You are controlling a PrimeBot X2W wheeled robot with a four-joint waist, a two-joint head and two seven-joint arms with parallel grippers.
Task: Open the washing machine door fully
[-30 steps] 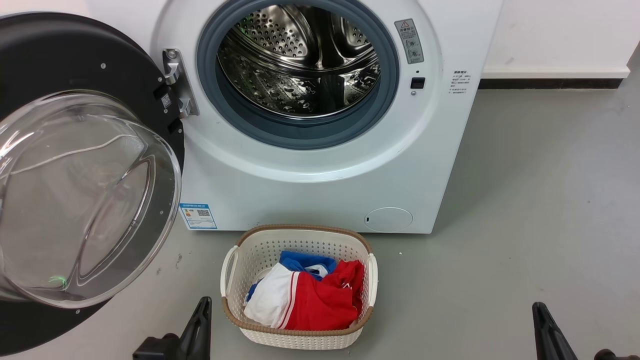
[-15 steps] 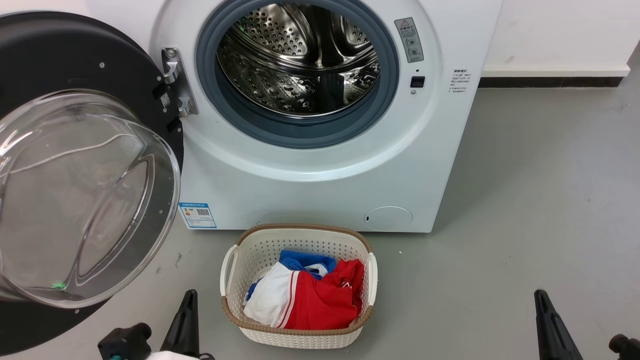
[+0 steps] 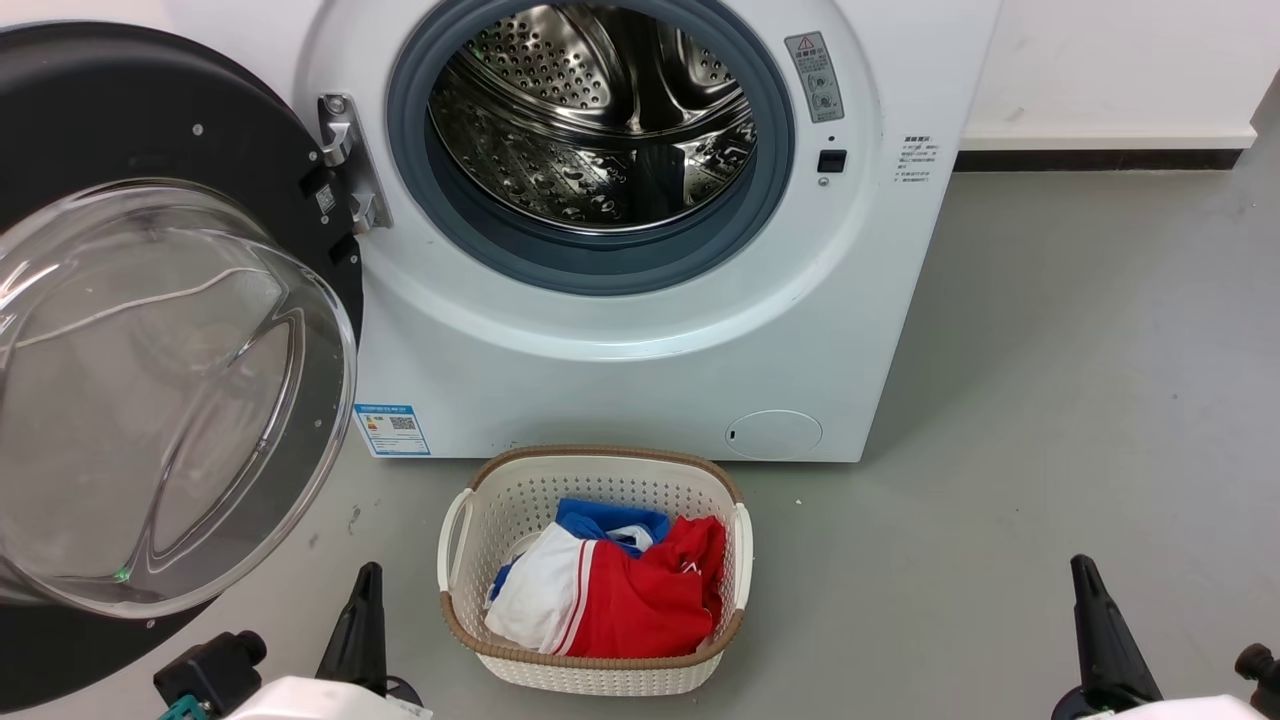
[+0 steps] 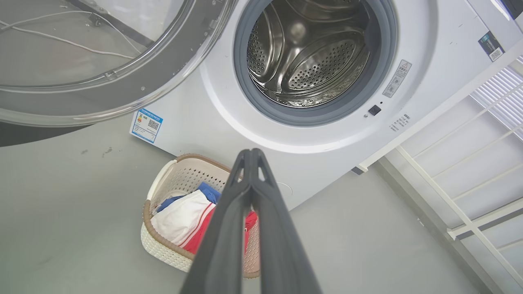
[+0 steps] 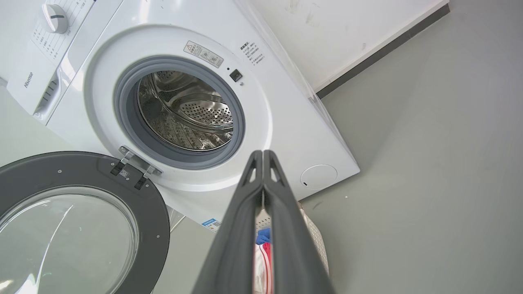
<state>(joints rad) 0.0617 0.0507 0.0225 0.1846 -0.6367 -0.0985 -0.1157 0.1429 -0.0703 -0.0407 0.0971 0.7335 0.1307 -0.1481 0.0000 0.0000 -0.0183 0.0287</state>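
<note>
While one white boxy washing machine point(image 3: 620, 370) fills the upper centre, its one round glossy black door point(image 3: 150, 120) stands swung wide at your frame's left. Your left gripper point(image 4: 250, 153) and right gripper point(image 5: 262, 153) rise from the bottom edge, each with fingers pressed together. One white perforated laundry basket point(image 3: 590, 465) of clothes point(image 3: 640, 600) sits between them.

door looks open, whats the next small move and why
Probably none: hold both arms low. The door stands swung wide on its hinge, the drum is fully exposed, and the left gripper and right gripper are shut, empty and apart from the door. If it can swing further, try a light left-gripper push on its rim.
</note>
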